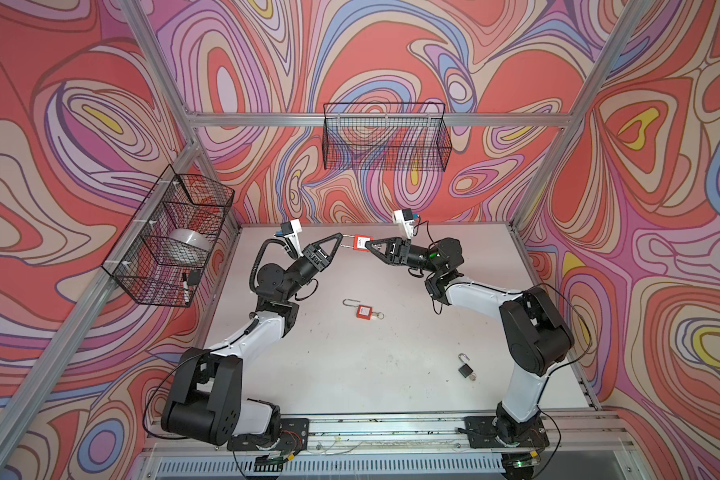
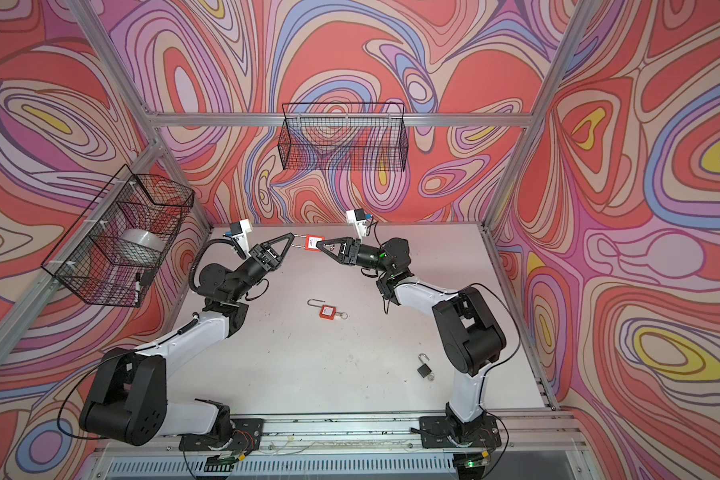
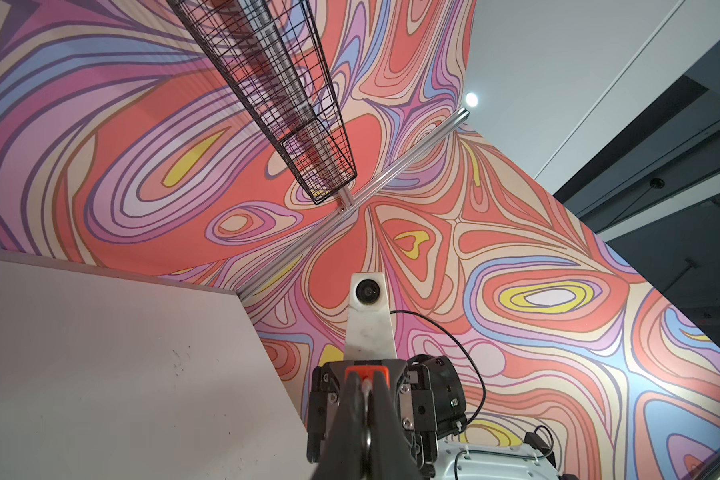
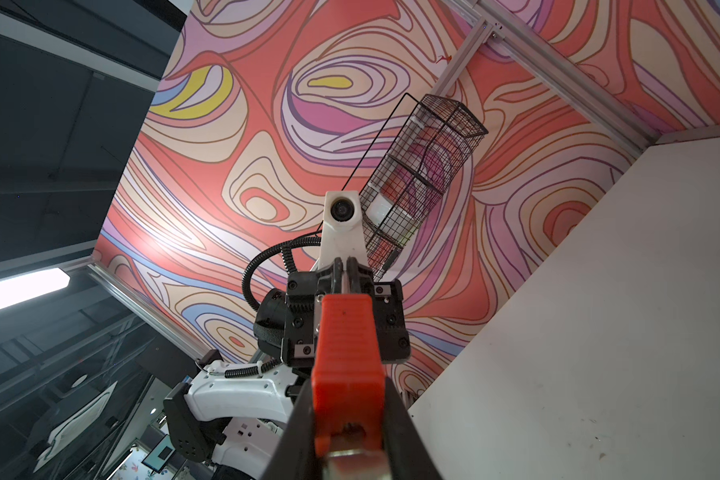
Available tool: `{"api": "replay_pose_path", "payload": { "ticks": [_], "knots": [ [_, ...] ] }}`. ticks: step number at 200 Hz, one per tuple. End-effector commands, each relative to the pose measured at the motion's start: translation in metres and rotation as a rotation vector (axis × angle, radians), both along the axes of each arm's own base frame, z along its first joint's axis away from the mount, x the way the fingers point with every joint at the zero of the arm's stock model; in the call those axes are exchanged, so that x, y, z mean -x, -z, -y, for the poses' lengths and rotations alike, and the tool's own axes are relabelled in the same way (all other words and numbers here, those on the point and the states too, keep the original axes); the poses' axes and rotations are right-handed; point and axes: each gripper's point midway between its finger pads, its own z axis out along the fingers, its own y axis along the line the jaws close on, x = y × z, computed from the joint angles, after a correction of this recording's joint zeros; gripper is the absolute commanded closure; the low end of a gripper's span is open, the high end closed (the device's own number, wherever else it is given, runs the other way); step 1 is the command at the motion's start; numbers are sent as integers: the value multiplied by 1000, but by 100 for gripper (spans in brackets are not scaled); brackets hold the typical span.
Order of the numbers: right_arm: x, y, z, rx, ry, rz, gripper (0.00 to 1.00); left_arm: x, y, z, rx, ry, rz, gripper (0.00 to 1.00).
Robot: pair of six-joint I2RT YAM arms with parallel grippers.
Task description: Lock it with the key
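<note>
Steel was pinched in the fully closed left jaws: the shackle [image 1: 348, 248] of the red padlock [image 1: 361, 243]. Its body's far end was clamped in the narrowly parted right jaws; whether the key was pinched too could not be told. The lock was held above the bench [image 1: 391, 374], its long axis lying straight from jaws to jaws, so a push along that line was judged necessary.

Three padlocks [image 1: 359, 242] [image 1: 363, 311] [image 1: 464, 369], two wire baskets [image 1: 385, 145] [image 1: 163, 266]
</note>
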Motion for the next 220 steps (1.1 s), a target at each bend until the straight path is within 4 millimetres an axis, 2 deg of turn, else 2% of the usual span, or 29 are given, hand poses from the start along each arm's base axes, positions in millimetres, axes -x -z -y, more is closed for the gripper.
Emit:
{"api": "replay_pose_path", "payload": {
  "ticks": [1,4,22,36,62,83,143,183,199,220],
  "knots": [
    [12,-17,-3,-36,-43,26,100,16,-19,10,-23,40,134,100],
    [12,-17,-3,-33,-39,29,100,15,-19,11,-25,45,133,100],
    [9,-11,-2,-1,-2,39,100,14,-18,13,-29,61,123,77],
    [5,-8,-1,19,39,47,100,14,-17,13,-23,57,117,65],
    [0,-5,1,39,90,51,100,17,-15,21,-30,78,109,51],
    [-2,-7,0,34,94,57,100,19,-10,33,-48,103,101,45],
    [3,-11,1,19,83,70,100,13,-6,49,-35,127,90,36],
    [5,-15,3,8,84,79,100,9,-2,49,-35,108,79,31],
    [4,-13,3,14,88,77,100,8,-2,48,-34,104,78,36],
    [2,-6,2,32,97,69,100,8,-3,48,-31,103,79,51]
  ]
}}
